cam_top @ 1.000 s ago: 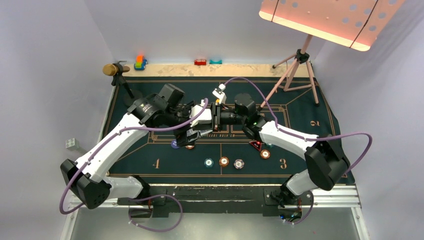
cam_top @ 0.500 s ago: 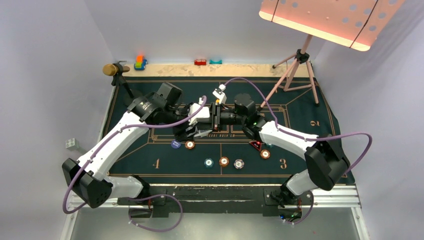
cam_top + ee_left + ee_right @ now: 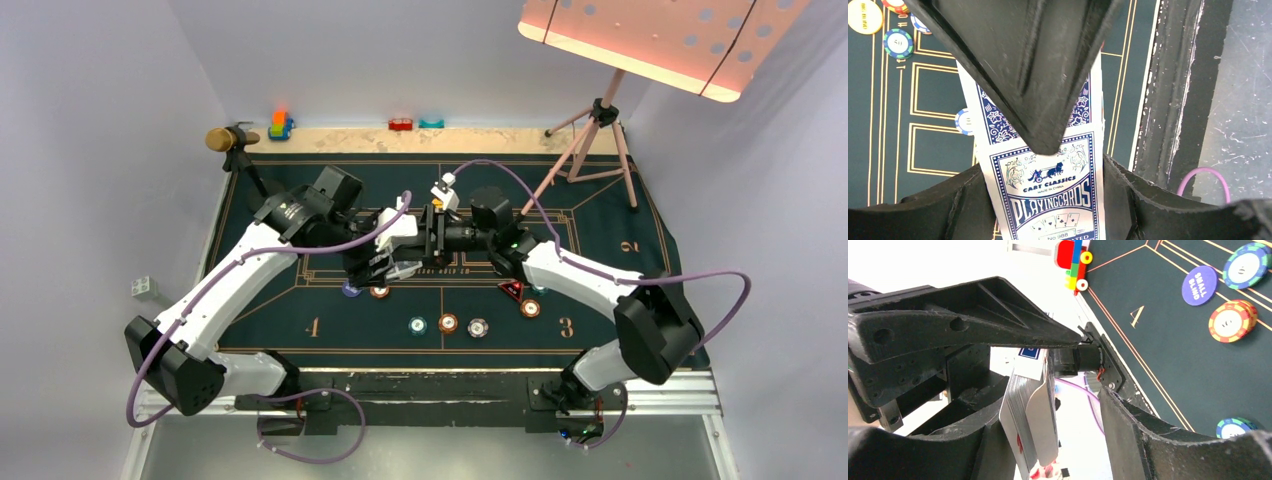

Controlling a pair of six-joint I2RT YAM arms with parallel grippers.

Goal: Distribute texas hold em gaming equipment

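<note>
Clamping card deck (image 3: 1048, 192) mid-air, left fingers (image 3: 1038, 75) gripping firmly. Right fingers (image 3: 973, 325) standing wide at deck edge; step calling for pinching top card only, pulling straight.

The left arm (image 3: 225, 290) and right arm (image 3: 575, 272) have smooth white link shells set between bulky black joint housings. A purple cable (image 3: 310, 252) runs along the left arm, and a second cable (image 3: 742, 295) loops off the right arm. On the left gripper (image 3: 1048, 175) the fingers (image 3: 1033, 75) are matte black, wedge-shaped, grooved and scratched. On the right gripper (image 3: 1093, 365) the fingers (image 3: 948, 320) are also black, with triangular ribbing and small round holes.
</note>
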